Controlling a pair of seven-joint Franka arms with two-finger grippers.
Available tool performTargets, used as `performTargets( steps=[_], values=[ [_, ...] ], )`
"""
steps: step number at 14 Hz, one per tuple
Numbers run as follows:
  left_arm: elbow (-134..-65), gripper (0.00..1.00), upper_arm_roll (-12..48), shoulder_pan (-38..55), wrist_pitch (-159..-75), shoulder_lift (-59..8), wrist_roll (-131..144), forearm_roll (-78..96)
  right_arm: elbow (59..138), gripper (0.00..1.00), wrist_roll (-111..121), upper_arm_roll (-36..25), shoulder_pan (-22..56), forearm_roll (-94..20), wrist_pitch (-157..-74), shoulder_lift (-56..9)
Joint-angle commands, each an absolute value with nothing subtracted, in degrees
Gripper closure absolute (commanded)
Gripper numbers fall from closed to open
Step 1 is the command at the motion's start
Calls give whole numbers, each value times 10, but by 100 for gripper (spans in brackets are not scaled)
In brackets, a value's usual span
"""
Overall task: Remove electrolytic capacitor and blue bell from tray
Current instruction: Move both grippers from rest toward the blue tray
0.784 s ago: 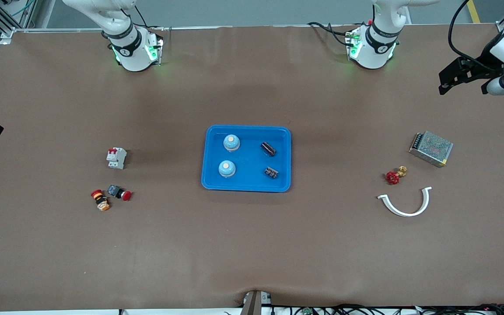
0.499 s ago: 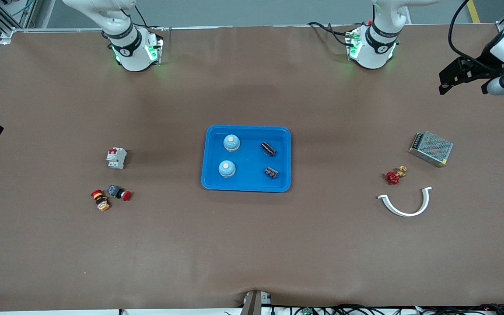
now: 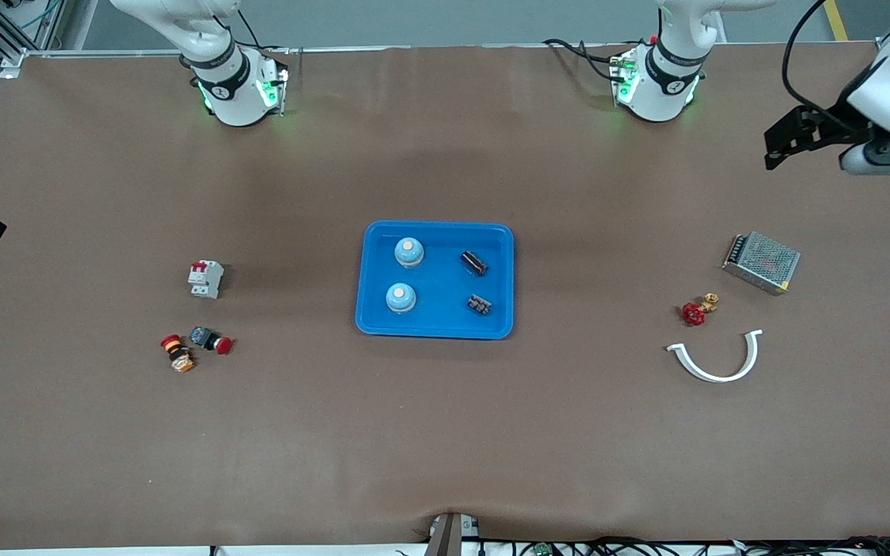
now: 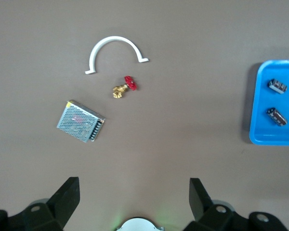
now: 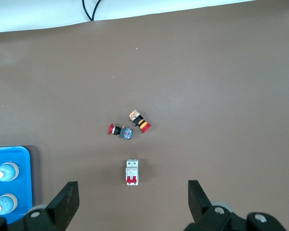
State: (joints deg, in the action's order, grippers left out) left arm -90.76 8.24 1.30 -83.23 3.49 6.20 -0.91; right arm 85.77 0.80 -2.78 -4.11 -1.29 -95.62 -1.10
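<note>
Both pincers wide open, empty — bells & capacitors in blue tray.

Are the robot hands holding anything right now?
No. The left gripper and the right gripper are both open and empty, up over bare table. The bells and capacitors lie in the blue tray.

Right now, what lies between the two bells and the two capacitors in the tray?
Only bare blue tray floor separates the bells from the capacitors, seen in the front view.
</note>
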Motion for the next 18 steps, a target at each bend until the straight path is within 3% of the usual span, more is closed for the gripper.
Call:
performTargets(
  steps=[1,6,10,14,18],
  values=[
    [-902,0,116,22,-833,-6,110,-11,846,0,12,-25,-44,-5,-952,-18],
    [-976,0,193,23,-922,-41,275,-11,846,0,10,-24,-37,-13,-945,-18],
    [-1062,0,261,24,-1032,-53,413,-11,859,0,-99,-24,24,-13,-937,-18],
    [-1064,0,282,81,-1118,-127,592,-19,868,0,-179,-24,83,-13,-937,-18],
    [-1063,0,280,128,-1202,-198,725,-33,868,0,-242,-24,150,-12,-965,-61]
  ],
)
